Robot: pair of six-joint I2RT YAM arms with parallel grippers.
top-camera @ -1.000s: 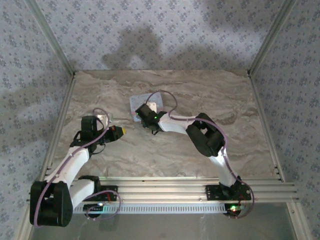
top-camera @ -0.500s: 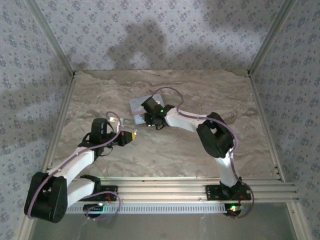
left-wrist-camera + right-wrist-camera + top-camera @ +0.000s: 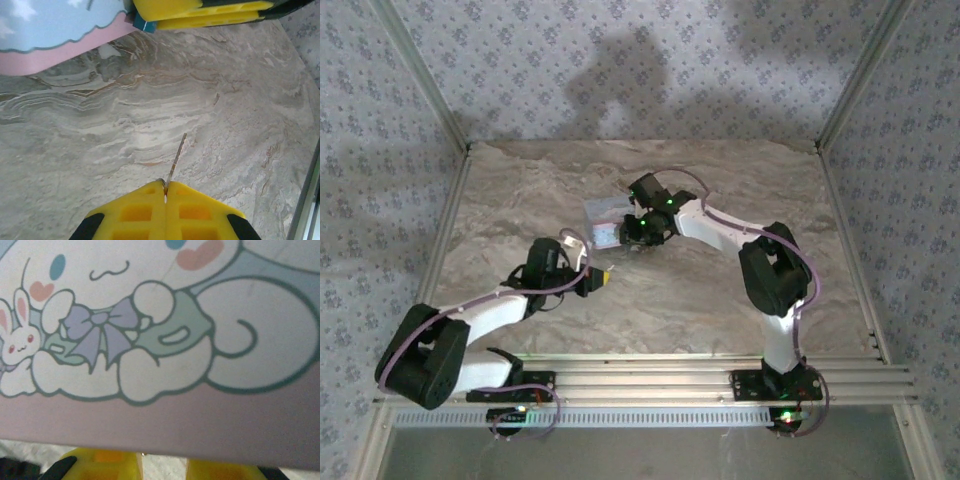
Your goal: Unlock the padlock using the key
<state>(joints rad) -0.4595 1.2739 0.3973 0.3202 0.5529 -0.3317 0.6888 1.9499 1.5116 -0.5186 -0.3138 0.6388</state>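
Note:
My left gripper (image 3: 605, 277) is shut on the key (image 3: 176, 155). The key's thin blade sticks out past the yellow fingertips (image 3: 150, 200), over the marble table (image 3: 720, 290), and points toward the box. A flat box with a pink rim and a cartoon rabbit picture (image 3: 602, 218) lies just beyond it. My right gripper (image 3: 638, 232) is at the box's right edge. Its yellow fingers (image 3: 200, 12) lie close together on a small blue piece (image 3: 145, 25), apparently the padlock. In the right wrist view the box (image 3: 160, 340) hides the fingertips.
Metal frame rails (image 3: 445, 210) and patterned walls close in the table on the left, back and right. A frame rail (image 3: 310, 200) runs near my left gripper in its wrist view. Open marble lies right of the right arm.
My left gripper carried the key right toward the box. My right gripper rose and turned at the box's right edge, and the box turned slightly.

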